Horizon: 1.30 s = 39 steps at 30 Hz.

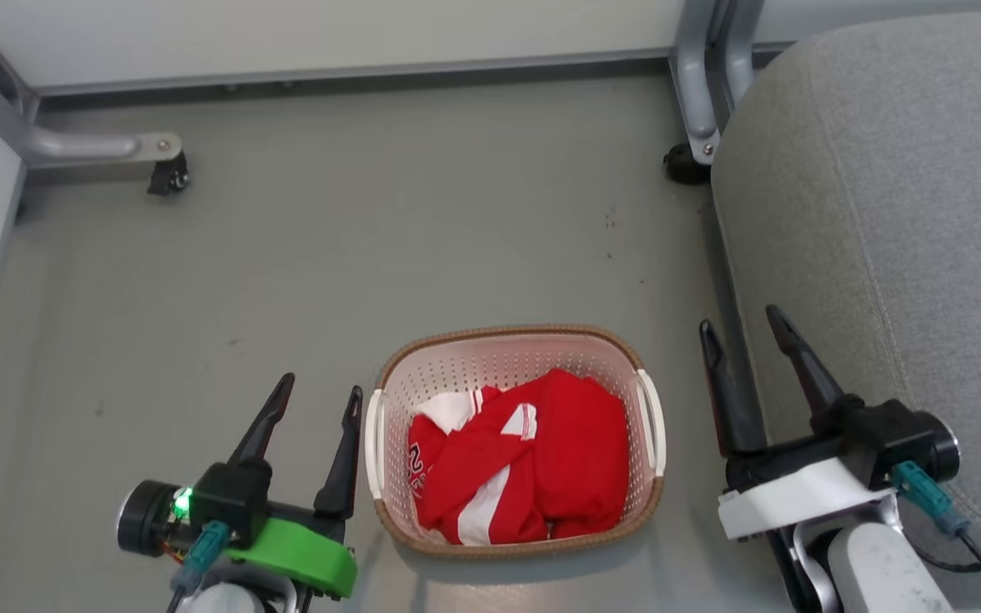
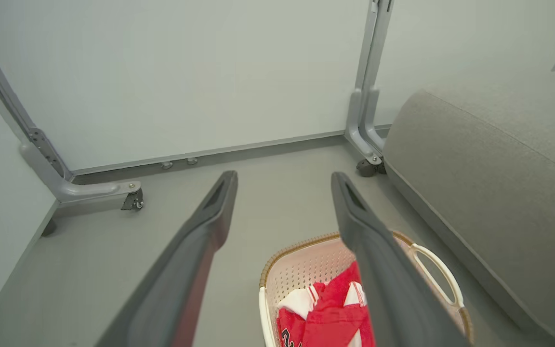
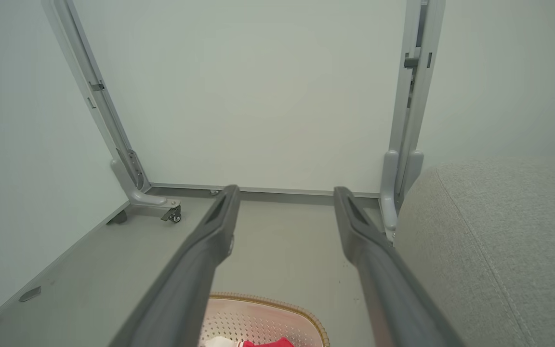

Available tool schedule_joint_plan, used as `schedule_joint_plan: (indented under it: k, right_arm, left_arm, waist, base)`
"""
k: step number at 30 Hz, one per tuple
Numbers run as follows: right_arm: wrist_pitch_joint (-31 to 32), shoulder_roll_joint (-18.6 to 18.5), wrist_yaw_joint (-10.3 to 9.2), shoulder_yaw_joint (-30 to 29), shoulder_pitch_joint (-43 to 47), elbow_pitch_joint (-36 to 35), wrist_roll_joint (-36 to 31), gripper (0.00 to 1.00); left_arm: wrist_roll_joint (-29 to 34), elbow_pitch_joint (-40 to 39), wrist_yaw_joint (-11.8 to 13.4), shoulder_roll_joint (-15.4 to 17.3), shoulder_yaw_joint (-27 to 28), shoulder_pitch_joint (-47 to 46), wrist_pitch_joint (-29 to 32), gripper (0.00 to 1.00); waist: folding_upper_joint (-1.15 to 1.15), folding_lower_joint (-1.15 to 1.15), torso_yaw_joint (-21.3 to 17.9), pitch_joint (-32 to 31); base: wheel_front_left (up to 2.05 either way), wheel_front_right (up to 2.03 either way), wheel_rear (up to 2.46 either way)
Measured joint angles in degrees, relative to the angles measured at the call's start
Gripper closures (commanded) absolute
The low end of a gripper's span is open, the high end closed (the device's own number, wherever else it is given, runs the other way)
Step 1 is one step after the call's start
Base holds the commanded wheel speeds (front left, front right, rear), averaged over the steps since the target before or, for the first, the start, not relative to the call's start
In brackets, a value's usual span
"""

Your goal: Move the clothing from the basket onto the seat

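Your two claws are closest to you, low down in the head view. Your left claw [image 1: 321, 387] is just left of the basket [image 1: 499, 362]. Its two dark fingers are spread apart and hold nothing. Your right claw [image 1: 741, 321] is on the other side of the basket, close beside the edge of the seat [image 1: 899, 213]. Its fingers are spread apart too, and they hold nothing. You cannot tell if it touches the seat.

The basket stands on the grey floor [image 1: 329, 238] between your two claws. It is white with lots of little holes, a brown rim and a white handle on each side. The red clothes [image 1: 542, 451] lie bunched up inside it. You can see white stripes on them and some dark print near their left side.

The seat is big, grey and made of cloth. It is on your right, near the basket but not touching it. Farther back, a pale wall [image 1: 329, 34] meets the floor. Grey metal legs [image 1: 99, 146] with small black wheels [image 1: 169, 177] stand at the far left and by the seat.
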Motion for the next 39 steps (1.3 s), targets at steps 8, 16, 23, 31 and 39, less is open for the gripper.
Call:
schedule_joint_plan:
  k: [8, 16, 23, 31, 39]
  right_arm:
    - [0.00, -0.04, 0.00, -3.26, -5.88, -1.89, -2.31, 0.00]
    - [0.00, -0.04, 0.00, -5.26, -10.81, -4.61, -3.32, 0.00]
    - [0.00, -0.08, 0.00, -6.15, -13.76, -7.57, -1.82, 0.00]
    - [0.00, -0.09, 0.00, -5.71, -16.14, -10.62, -0.31, 0.00]
    - [0.00, -0.10, 0.00, -4.75, -16.88, -11.23, -0.33, 0.00]
  left_arm:
    - [0.01, 10.96, -0.01, 4.93, -11.47, -12.63, -0.01, 0.00]
    - [-0.29, 22.95, -0.02, 9.71, -27.62, -30.54, -0.01, 0.00]
    - [-0.89, 36.35, -0.02, 9.81, -43.17, -43.86, 0.54, 0.00]
    - [-7.11, 44.08, -0.03, 6.84, -56.61, -54.20, 4.33, 0.00]
    - [-9.61, 46.18, -0.11, 5.64, -61.59, -59.93, 7.14, 0.00]
  waist:
    - [0.00, 0.00, 0.23, 9.83]
    - [0.00, 0.00, 0.00, 20.16]
    - [0.00, 0.01, -1.39, 28.71]
    - [0.00, 0.01, -3.71, 37.27]
    - [0.00, 0.01, -5.77, 43.45]
  base:
    - [0.00, 0.00, 0.00]
    - [0.00, 0.00, 0.00]
    - [0.00, 0.00, 0.00]
    - [0.00, 0.00, 0.00]
    - [0.00, 0.00, 0.00]
